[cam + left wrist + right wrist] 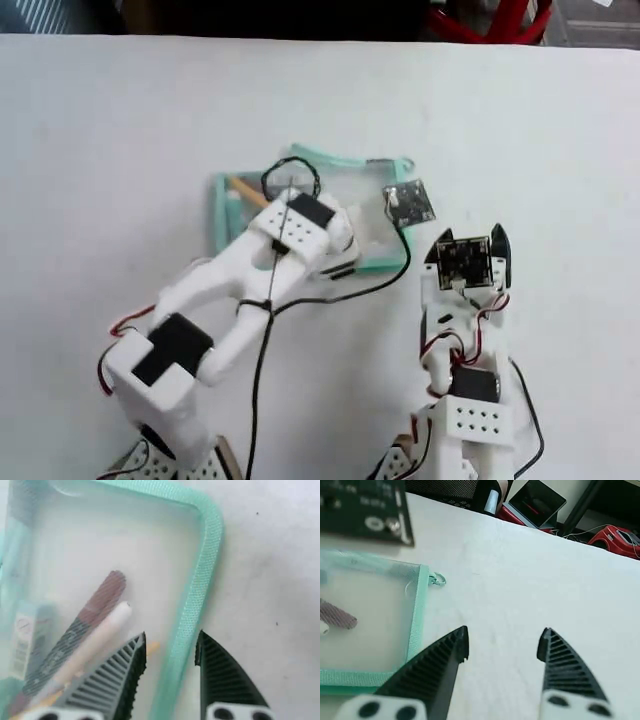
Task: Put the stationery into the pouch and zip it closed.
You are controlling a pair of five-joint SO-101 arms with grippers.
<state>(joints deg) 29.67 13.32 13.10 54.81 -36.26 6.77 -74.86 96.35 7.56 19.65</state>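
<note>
pouch middle hidden under left arm, stationery inside blurred, cut off at edge

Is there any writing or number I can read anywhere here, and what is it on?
Nothing here can be read.
Label on the pale green item inside the pouch: too blurred.
White marks on the circuit board: too blurred.

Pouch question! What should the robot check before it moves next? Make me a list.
1. Pens inside the pouch: ok.
2. Left claw open, one finger on each side of the pouch's green edge: ok.
3. Right claw open, over bare table beside the pouch: ok.
4. Zipper ring in sight at a pouch corner: ok.
5. Pouch zipped closed: cannot tell.
</note>
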